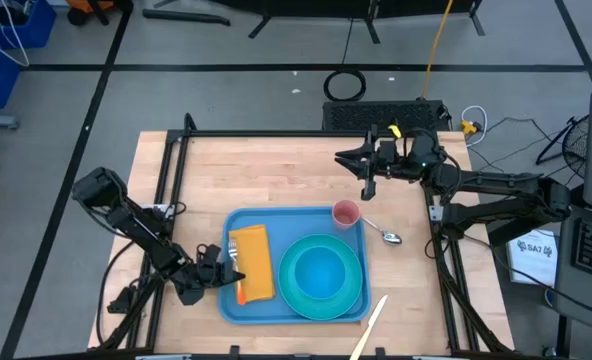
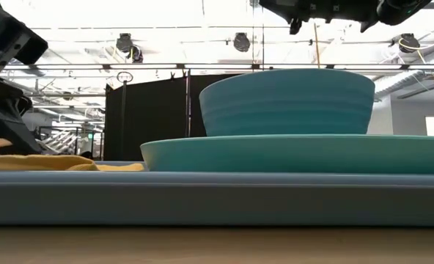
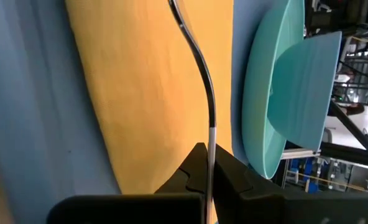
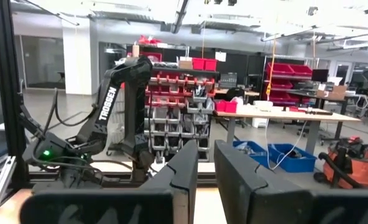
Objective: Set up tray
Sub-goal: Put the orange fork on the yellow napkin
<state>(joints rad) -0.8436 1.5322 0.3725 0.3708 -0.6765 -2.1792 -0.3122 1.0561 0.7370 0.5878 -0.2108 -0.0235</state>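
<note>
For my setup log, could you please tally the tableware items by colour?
Blue: 1, the tray
Turquoise: 2, plate and bowl
Orange-yellow: 1, napkin
Pink: 1, cup
Silver: 3, spoon; knife; utensil in the left claw
Total: 8

Pretty clearly a robotics lab or workshop: shelving stacked with red parts bins (image 4: 171,84), worktables (image 4: 283,115), an orange shop vac (image 4: 352,162), and ceiling-mounted lights (image 2: 129,45) overhead.

Teal bowl (image 2: 287,103) sits on a turquoise plate (image 2: 298,155) inside the blue tray (image 2: 202,196), yellow napkin (image 2: 48,163) beside it.
</note>
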